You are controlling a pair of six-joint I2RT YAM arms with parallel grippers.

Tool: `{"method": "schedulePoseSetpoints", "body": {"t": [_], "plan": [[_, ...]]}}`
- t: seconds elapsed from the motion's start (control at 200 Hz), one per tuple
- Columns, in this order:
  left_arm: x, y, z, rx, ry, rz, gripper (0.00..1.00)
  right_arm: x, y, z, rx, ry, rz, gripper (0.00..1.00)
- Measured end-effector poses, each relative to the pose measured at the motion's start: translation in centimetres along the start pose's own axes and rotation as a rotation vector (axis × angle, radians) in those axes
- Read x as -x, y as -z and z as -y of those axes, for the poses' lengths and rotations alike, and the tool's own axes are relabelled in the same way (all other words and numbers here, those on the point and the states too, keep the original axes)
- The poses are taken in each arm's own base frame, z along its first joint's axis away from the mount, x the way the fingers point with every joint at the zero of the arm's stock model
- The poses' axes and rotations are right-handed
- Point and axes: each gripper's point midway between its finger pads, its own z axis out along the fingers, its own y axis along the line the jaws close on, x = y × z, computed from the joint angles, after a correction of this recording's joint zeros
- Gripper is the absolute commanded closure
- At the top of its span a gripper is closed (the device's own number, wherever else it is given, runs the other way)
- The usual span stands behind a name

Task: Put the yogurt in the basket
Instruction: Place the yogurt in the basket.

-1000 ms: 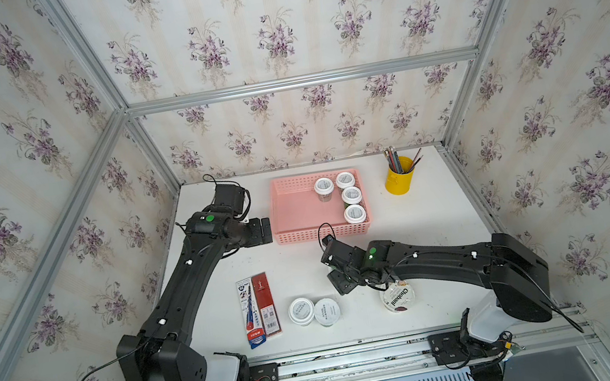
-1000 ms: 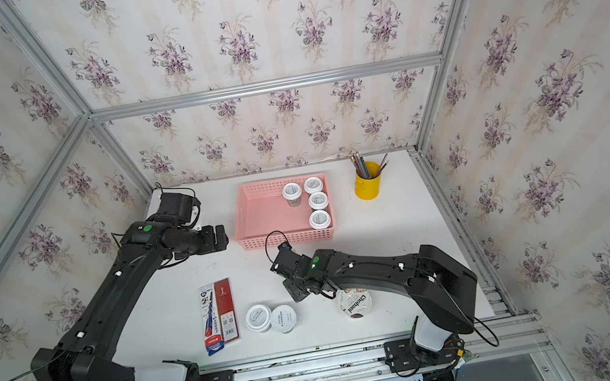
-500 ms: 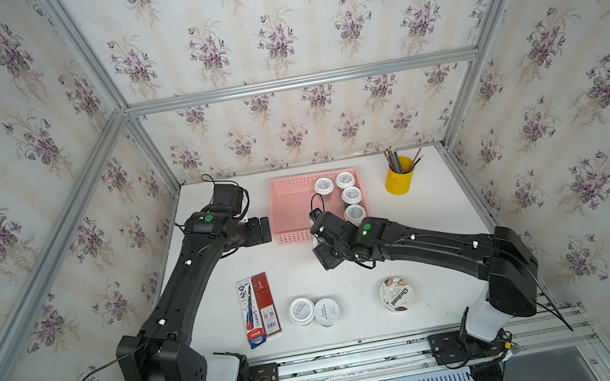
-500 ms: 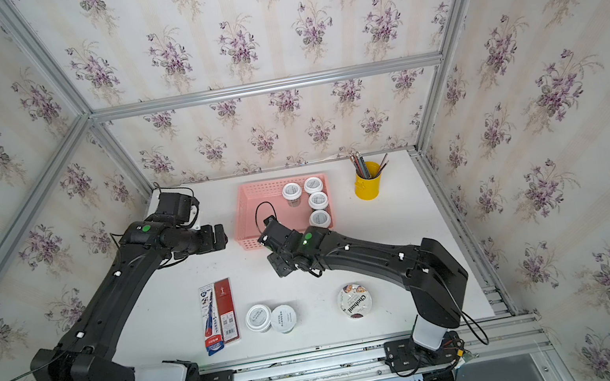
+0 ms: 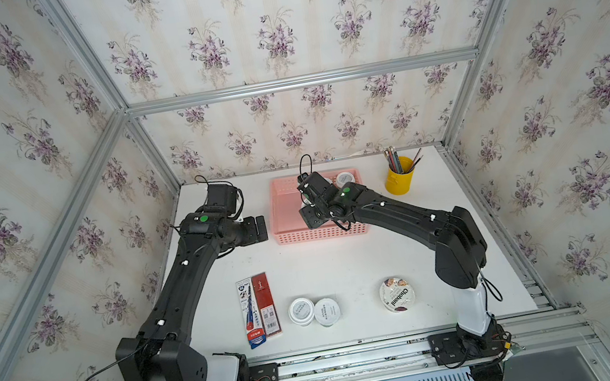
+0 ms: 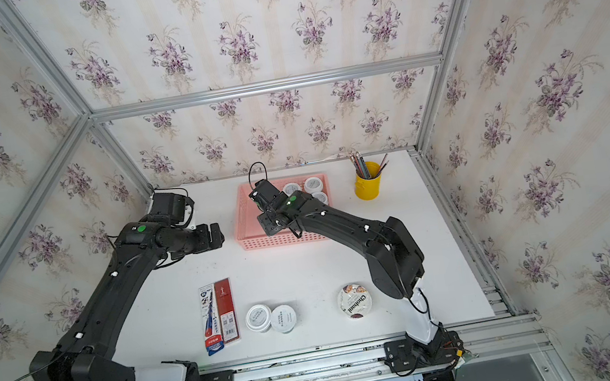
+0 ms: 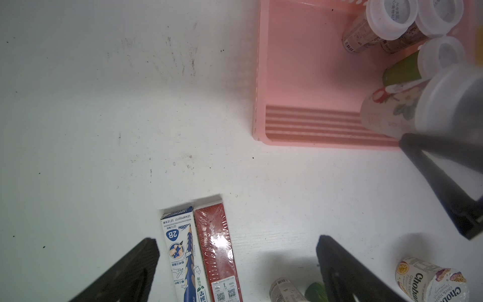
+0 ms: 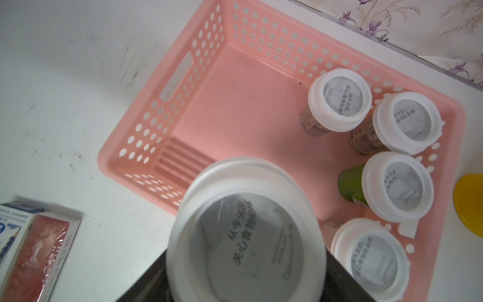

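My right gripper (image 8: pixel 244 277) is shut on a yogurt cup (image 8: pixel 245 235) with a white lid and grey print. It holds the cup above the front part of the pink basket (image 8: pixel 235 104). Several more yogurt cups (image 8: pixel 339 103) stand upright along one end of the basket. In both top views the right gripper (image 5: pixel 312 209) (image 6: pixel 272 215) hangs over the basket (image 5: pixel 291 218). Two small yogurt cups (image 5: pixel 301 311) (image 5: pixel 327 311) and the flat Chobani cup (image 5: pixel 398 295) stand on the table near the front. My left gripper (image 5: pixel 258 230) (image 7: pixel 236 241) is open and empty, just left of the basket.
A yellow pencil cup (image 5: pixel 399 175) stands right of the basket at the back. Two pencil boxes (image 5: pixel 259 308), one blue-white and one red, lie side by side left of the loose cups. Walls close in the table on three sides.
My right gripper has carried the yogurt cup from the middle of the table back to above the basket. The left arm has not moved.
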Motion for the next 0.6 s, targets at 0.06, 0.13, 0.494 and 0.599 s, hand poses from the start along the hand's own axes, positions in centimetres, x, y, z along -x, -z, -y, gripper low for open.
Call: {"method": "schedulePoseSetpoints", "body": {"t": [0.06,0.13,0.494,0.599], "plan": [[-0.1,-0.1,0.1,-0.005,0.001,-0.006,0.01,0.2,-1.1,0.5,-0.01,-0.007,-0.008,0.28],[-0.1,-0.3,0.1,-0.007,0.003,-0.01,0.01,0.2,-2.4,1.2,-0.022,-0.012,-0.021,0.28],[-0.1,-0.5,-0.1,-0.022,0.02,-0.021,0.01,-1.2,-6.1,3.4,-0.054,-0.02,-0.085,0.28],[0.0,-0.5,-0.2,-0.025,0.023,-0.022,0.01,-1.4,-6.7,4.1,-0.064,-0.025,-0.095,0.28]]}}
